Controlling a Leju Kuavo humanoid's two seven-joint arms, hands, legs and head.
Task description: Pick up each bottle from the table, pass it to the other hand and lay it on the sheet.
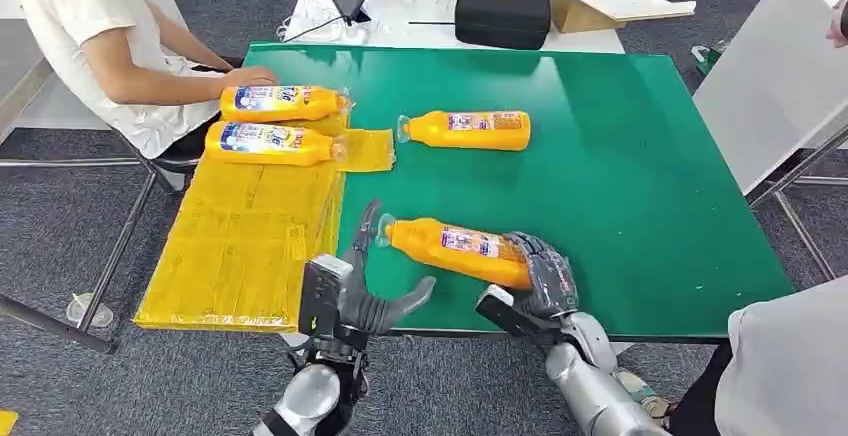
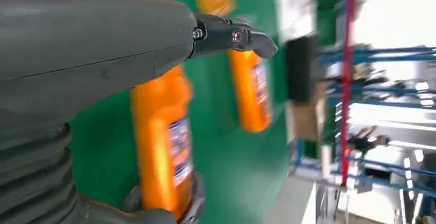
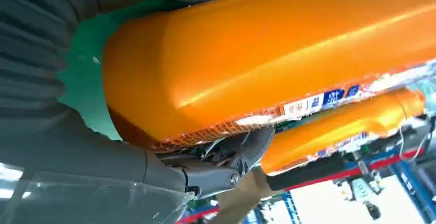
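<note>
Fingers (image 1: 540,256) of the right hand (image 1: 540,278) wrap the base end of a long orange plastic bottle with a blue-and-white label (image 1: 455,248), holding it near the front edge of the green worktop (image 1: 640,176). Its long axis runs roughly side to side and slightly tilted, with the clear cap toward the robot's left and toward the left hand (image 1: 360,291). That hand's fingers are spread apart and hold nothing, one dark finger reaching up just beside the cap.

From the right wrist view, the bottle's orange body fills the frame, with dark fingers (image 3: 226,157) pressed under it and a second orange bottle (image 3: 344,129) beyond. From the left wrist view, a blurred dark fingertip (image 2: 247,38) juts over the green surface, the held bottle close below it.

Farther back that second bottle lies alone on the worktop, cap to the left. Two more orange bottles (image 1: 275,123) lie side by side on the yellow plastic sheet (image 1: 240,246), where a seated person's hand (image 1: 245,77) rests beside them.
</note>
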